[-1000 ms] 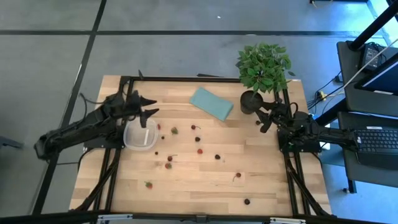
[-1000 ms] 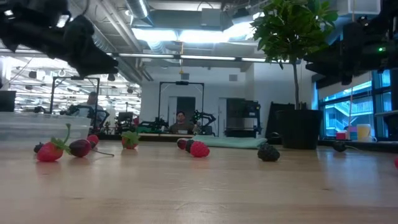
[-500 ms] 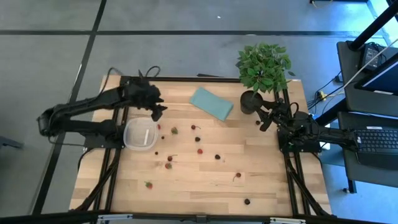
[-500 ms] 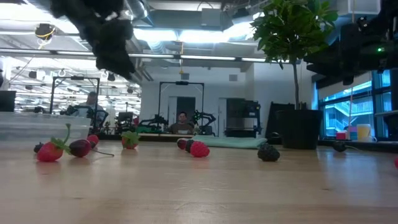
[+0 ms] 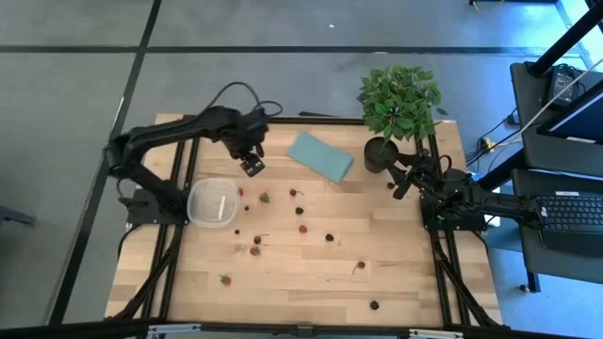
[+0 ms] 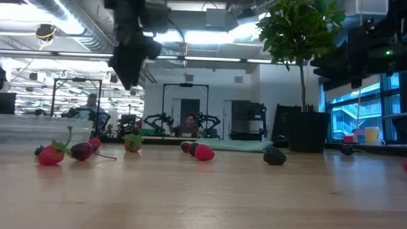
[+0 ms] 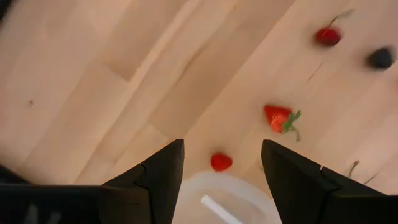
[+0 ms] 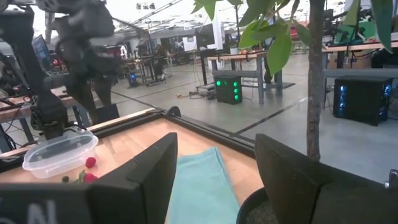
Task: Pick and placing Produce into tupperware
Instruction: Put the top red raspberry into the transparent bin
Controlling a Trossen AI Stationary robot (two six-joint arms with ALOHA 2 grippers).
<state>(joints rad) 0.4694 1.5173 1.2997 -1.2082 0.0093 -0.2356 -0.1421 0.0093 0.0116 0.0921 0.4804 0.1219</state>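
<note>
The tupperware (image 5: pixel 213 201), clear and shallow, sits on the table's left half; its rim (image 7: pixel 227 194) shows in the left wrist view. Red and dark produce lies scattered over the wood, such as a small red berry (image 7: pixel 221 162), a strawberry (image 7: pixel 280 118) and a cherry (image 7: pixel 328 36). My left gripper (image 5: pixel 252 166) hangs open, high above the table just beyond the tupperware's far right corner, fingers pointing down (image 7: pixel 222 144). My right gripper (image 5: pixel 399 184) waits open by the plant pot (image 5: pixel 382 153), looking along the table (image 8: pixel 216 142).
A teal pad (image 5: pixel 320 155) lies at the far middle, and the potted plant (image 5: pixel 399 97) stands at the far right. More berries spread toward the near edge (image 5: pixel 374 305) and the near left (image 5: pixel 225 280). A person sits in the room far behind the table (image 6: pixel 186 124).
My left arm has raised its elbow and swung the gripper from over the tupperware's far edge toward the table's right, a little past the container. The gripper has tipped from nearly level to pointing down. The right arm and the berries have stayed put.
</note>
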